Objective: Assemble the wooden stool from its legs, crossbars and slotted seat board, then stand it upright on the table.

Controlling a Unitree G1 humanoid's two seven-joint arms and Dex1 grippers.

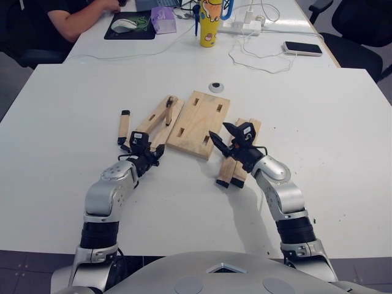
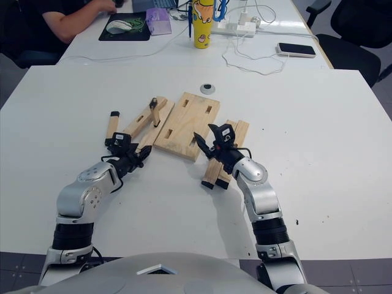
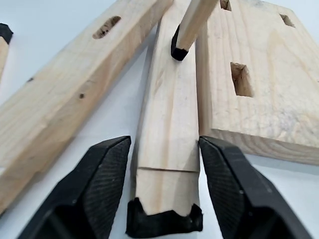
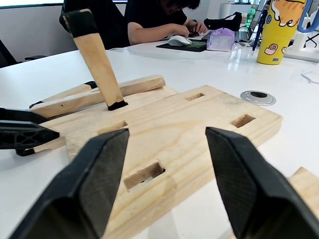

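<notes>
Left gripper point(image 1: 153, 153) is lying low on the table point(image 1: 73, 122), fingers spread either side of a wooden leg's point(image 3: 167, 114) black-capped end, not clamping it; right gripper point(image 1: 219, 132), part open and empty, is hovering at the near edge of the slotted seat board point(image 1: 197, 122)

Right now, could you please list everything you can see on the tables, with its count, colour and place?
seat board: 1, light wood, slotted, flat at the table's centre
long legs: 2, wood with black caps, side by side left of the board
crossbar: 1, wood, black-tipped, propped on the long legs
short stick: 1, wood with black ends, farther left, apart
more legs: seemingly 2, wood with black caps, right of the board
grommet: 1, grey, beyond the board
cup: 1, yellow, far table
phone: 1, dark, far table
mouse: 1, white, far table
left gripper: black, open astride a long leg's end
right gripper: black, open over the board's near edge
</notes>
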